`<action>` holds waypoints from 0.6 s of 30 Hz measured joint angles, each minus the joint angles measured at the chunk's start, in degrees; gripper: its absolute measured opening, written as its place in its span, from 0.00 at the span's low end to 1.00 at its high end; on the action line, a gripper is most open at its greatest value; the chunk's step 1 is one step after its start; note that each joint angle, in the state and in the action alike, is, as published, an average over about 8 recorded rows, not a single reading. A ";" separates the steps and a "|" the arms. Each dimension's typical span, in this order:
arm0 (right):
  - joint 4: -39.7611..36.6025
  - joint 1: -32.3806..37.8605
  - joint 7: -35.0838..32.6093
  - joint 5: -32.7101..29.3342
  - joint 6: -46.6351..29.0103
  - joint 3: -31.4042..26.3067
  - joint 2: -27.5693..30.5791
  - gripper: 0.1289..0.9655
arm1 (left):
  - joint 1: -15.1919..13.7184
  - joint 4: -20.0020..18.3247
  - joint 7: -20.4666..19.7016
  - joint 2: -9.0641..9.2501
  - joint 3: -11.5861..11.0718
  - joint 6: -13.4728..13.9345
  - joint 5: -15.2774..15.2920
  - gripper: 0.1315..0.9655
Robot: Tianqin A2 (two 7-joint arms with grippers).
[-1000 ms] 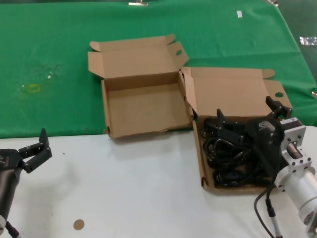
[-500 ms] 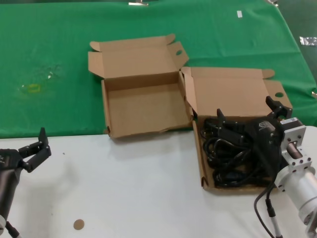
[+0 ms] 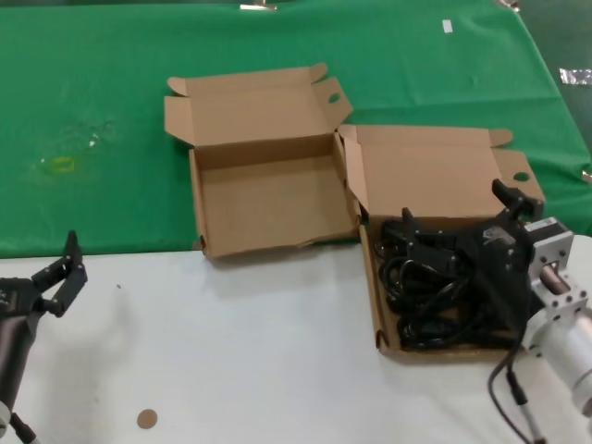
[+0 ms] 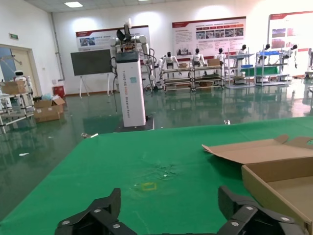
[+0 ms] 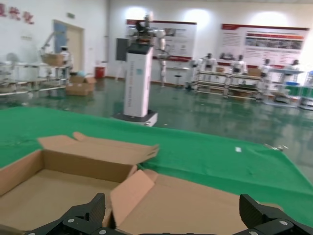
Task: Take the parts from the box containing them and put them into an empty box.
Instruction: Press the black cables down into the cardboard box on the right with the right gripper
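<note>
The parts, coiled black power cords with chunky plugs, lie in the right-hand cardboard box, whose lid stands open. The empty box sits to its left, lid open, with a wavy front lip. My right gripper is open just above the cords at the back of their box, holding nothing. In the right wrist view the open gripper faces that lid and the empty box. My left gripper is open and empty over the white table at the left; the left wrist view shows this gripper open too.
A green cloth covers the back of the table, with a yellow mark on it. The front is white tabletop with a small brown disc. A corner of the empty box shows in the left wrist view.
My left gripper has drifted slightly left. My right gripper has barely moved. The boxes and cords have not moved.
</note>
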 joint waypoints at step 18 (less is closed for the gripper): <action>0.31 14.07 10.81 0.51 -18.92 -13.11 29.43 1.00 | 0.00 0.00 -0.03 0.00 0.00 0.00 0.01 0.40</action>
